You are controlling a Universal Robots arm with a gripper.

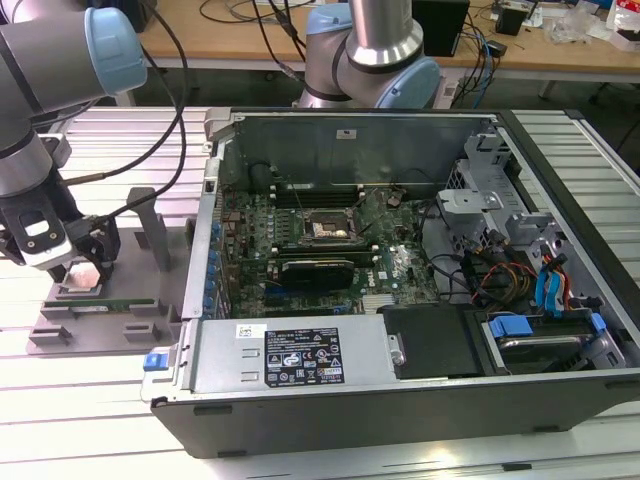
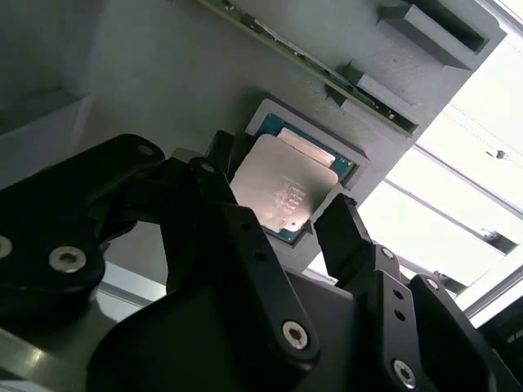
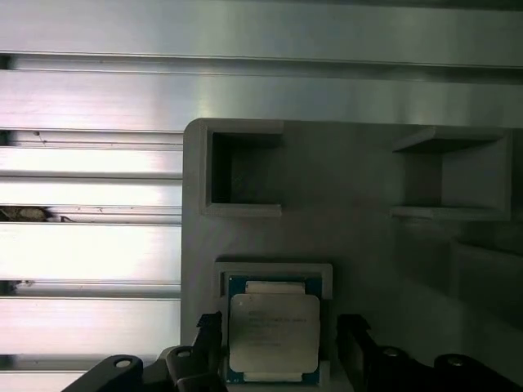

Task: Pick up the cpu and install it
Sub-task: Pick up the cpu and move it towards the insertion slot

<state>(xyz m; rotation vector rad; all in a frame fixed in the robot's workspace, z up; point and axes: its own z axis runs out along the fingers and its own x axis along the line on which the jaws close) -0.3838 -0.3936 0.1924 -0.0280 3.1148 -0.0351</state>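
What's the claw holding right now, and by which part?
Nothing yet. The claw is open, its fingers flanking two opposite edges of the cpu with gaps showing. The cpu sits in its recess on the grey holder.

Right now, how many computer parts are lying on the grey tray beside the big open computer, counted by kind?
cpu: 1
memory stick: 1
Total: 2
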